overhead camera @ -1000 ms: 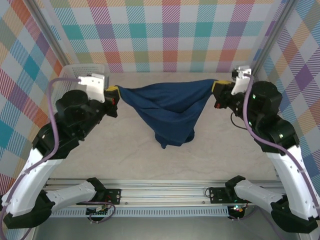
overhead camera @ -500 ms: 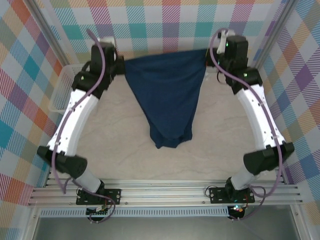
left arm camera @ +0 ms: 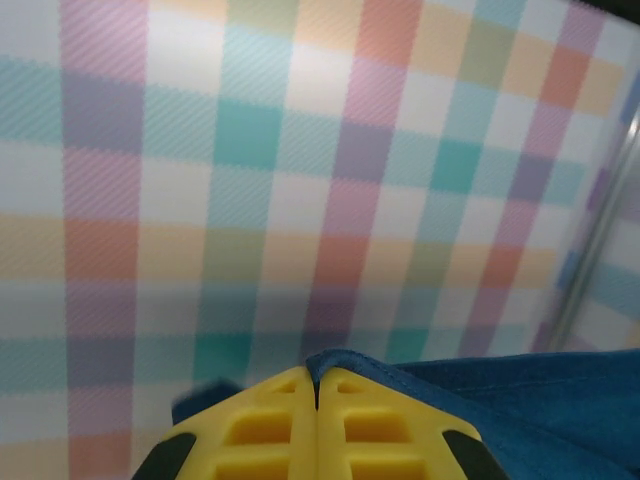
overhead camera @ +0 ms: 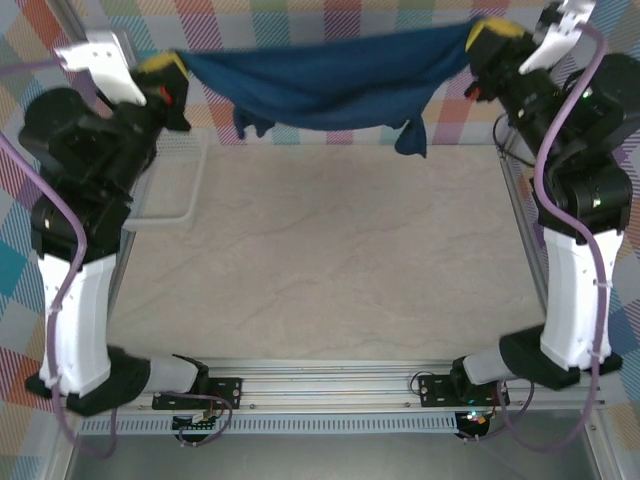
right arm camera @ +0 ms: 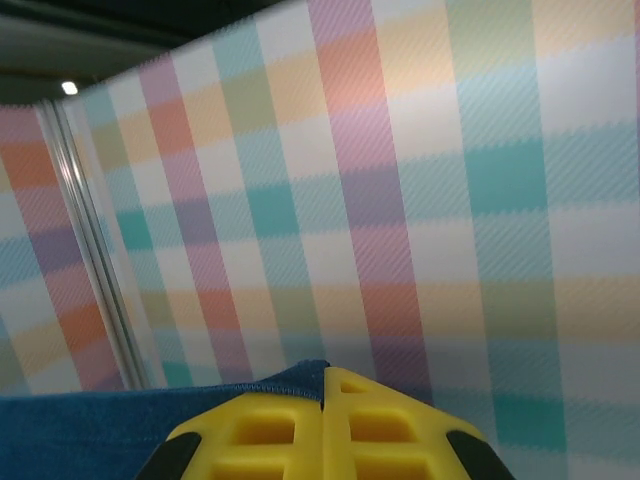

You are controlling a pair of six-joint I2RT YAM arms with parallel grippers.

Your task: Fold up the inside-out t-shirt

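Navy t-shirt point(overhead camera: 330, 85) hangs stretched between left gripper point(overhead camera: 165, 68) and right gripper point(overhead camera: 490, 36), jaws pinching its edge, no fold yet made.

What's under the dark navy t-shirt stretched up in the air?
Beneath the dark navy soft t-shirt: beige marbled tabletop. The strip of checked back wall behind the cloth is covered.

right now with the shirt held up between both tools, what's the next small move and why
Probably lower both arms together toward the table, keeping them spread apart. The left tool and the right tool are each shut on an edge of the t-shirt, which hangs stretched between them in the air, sagging, with loose bits dangling. It likely needs laying flat before any fold.
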